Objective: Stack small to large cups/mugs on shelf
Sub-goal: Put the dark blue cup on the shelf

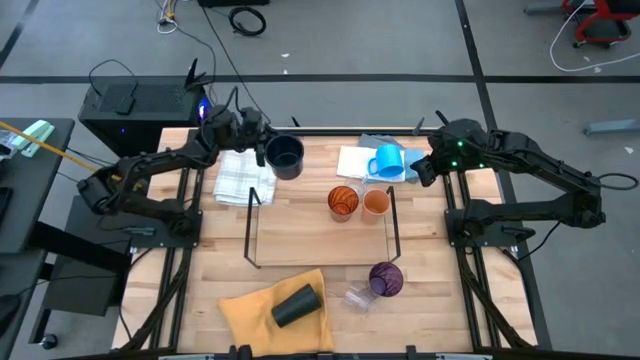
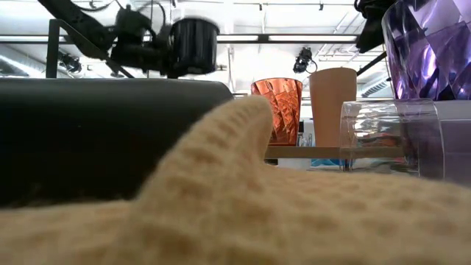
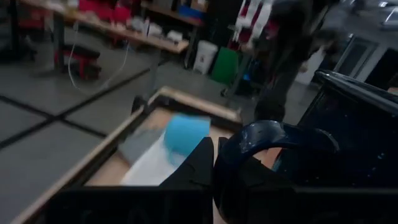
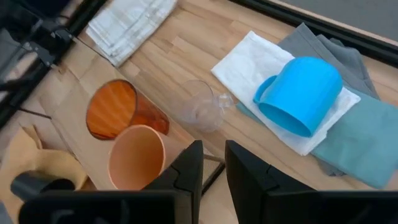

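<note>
The light-wood slatted surface stood on a grey floor marked with dark lines, cables trailing across the floor beyond it. In the low view the room behind showed a white ceiling with beams and lamps.

The left pincer was pinching the dark navy mug by its looped handle, holding it in the air above the far left part of the surface, just beside a folded white checked cloth. The mug hung roughly upright, its long axis near vertical, its mouth showing from above.

The right pincer hung with its fingers slightly spread and nothing between them, near the bright blue handled mug, which lay tipped on a folded white cloth.

On the low light-wood shelf with the thin black wire frame, an orange faceted translucent cup and a plain matt orange cup stood upright, side by side at its far edge.
</note>
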`<state>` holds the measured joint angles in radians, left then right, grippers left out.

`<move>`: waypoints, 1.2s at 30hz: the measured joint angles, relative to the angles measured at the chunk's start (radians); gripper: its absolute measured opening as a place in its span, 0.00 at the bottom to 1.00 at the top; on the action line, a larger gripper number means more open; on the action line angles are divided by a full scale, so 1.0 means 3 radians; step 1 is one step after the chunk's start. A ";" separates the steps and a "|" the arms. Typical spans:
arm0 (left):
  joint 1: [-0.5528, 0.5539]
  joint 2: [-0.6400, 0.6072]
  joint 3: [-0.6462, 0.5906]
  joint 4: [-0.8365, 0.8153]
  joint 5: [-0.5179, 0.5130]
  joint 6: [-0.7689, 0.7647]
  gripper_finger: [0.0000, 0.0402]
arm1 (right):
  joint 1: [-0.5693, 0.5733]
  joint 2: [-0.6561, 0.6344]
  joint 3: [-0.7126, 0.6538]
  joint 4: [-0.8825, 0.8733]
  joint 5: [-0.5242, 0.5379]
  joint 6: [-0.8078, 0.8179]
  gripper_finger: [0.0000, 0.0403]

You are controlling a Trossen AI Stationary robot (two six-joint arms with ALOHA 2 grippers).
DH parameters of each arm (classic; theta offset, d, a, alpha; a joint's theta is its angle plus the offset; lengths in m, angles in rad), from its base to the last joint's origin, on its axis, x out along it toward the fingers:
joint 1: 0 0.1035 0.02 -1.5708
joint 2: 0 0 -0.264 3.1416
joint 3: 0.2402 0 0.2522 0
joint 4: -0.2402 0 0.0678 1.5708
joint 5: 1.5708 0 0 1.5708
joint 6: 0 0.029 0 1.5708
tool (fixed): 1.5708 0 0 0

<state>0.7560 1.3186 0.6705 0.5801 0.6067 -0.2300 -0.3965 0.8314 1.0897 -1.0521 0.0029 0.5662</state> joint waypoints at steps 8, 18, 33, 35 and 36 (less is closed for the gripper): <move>-0.0043 0.0393 -0.0027 0.0143 0.0032 0.0109 0.04 | 0.0000 0.0014 0.0000 0.0143 0.0000 0.0037 0.19; -0.0071 0.0880 -0.0024 0.0608 0.0304 0.0118 0.04 | 0.0000 0.0137 0.0000 0.0152 -0.0001 0.0056 0.19; -0.0281 0.1479 -0.0024 0.1047 0.0304 0.0283 0.04 | 0.0000 0.0174 0.0000 0.0162 -0.0001 0.0061 0.19; -0.0321 0.1520 -0.0024 0.1075 0.0299 0.0283 0.04 | 0.0000 0.0174 0.0000 0.0162 -0.0001 0.0061 0.19; -0.0342 0.1536 -0.0024 0.1094 0.0301 0.0287 0.04 | 0.0000 0.0174 0.0000 0.0162 -0.0001 0.0061 0.19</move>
<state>0.6534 1.7794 0.6632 0.9083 0.6971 -0.1440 -0.3965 0.8837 1.0897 -1.0035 0.0025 0.5846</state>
